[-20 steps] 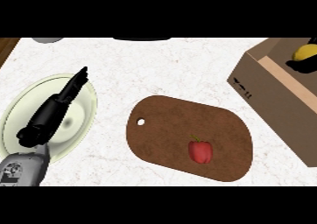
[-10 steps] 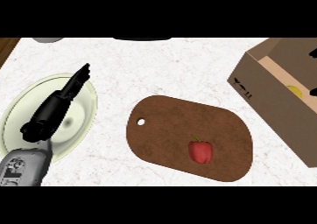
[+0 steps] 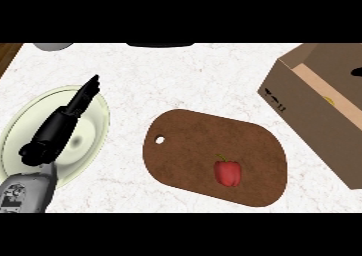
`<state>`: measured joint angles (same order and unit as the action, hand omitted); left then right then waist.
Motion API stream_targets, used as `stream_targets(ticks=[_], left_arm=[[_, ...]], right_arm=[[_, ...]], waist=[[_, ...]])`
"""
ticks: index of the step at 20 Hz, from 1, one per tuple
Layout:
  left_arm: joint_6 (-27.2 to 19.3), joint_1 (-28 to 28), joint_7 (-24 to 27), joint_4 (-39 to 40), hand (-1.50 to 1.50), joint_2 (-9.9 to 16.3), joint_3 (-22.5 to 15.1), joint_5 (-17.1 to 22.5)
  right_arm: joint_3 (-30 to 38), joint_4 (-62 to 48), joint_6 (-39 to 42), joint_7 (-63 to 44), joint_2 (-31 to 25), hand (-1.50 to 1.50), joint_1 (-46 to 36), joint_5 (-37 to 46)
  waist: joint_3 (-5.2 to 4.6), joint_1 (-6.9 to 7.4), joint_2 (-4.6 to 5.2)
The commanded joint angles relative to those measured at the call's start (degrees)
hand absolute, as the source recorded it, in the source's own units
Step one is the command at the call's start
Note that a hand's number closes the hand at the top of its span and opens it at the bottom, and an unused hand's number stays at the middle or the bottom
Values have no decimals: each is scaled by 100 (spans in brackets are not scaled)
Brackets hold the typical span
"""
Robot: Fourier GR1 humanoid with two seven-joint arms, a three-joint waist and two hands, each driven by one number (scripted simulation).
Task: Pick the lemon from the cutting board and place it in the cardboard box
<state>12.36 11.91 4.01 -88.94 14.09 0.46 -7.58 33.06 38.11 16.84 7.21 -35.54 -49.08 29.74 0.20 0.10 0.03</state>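
At far right, a sliver of yellow lemon (image 3: 329, 100) shows inside the cardboard box (image 3: 306, 107), the right hand (image 3: 360, 73) barely visible, fingers unreadable; the left hand (image 3: 62, 123) rests straight-fingered over the plate (image 3: 95, 107) at left.

A white marbled tabletop (image 3: 199, 75) fills the frame. At the left, the left hand (image 3: 62, 125) lies with straight fingers pointing toward the upper right, over a pale green plate (image 3: 95, 107). In the lower middle sits a brown cutting board (image 3: 191, 150) with a small hole near its left end; a red pepper (image 3: 228, 172) rests on it. At the right edge stands an open cardboard box (image 3: 309, 120), with a small yellow patch (image 3: 329, 100) inside and black fingers (image 3: 360, 73) of the right hand showing at its far side.
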Motion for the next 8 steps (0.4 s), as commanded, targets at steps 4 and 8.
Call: stream_targets(ticks=[4, 8], left_arm=[[15, -22, -30, -49, 0, 5, -15, -43], [25, 111, -120, -95, 0, -75, -43, -29]], right_arm=[[1498, -525, -469, -150, -173, -150, 3, -1265], [1750, -1106, -371, 252, -803, -150, 138, -1488]], waist=[[-9, 17, 21], [-6, 101, 50]])
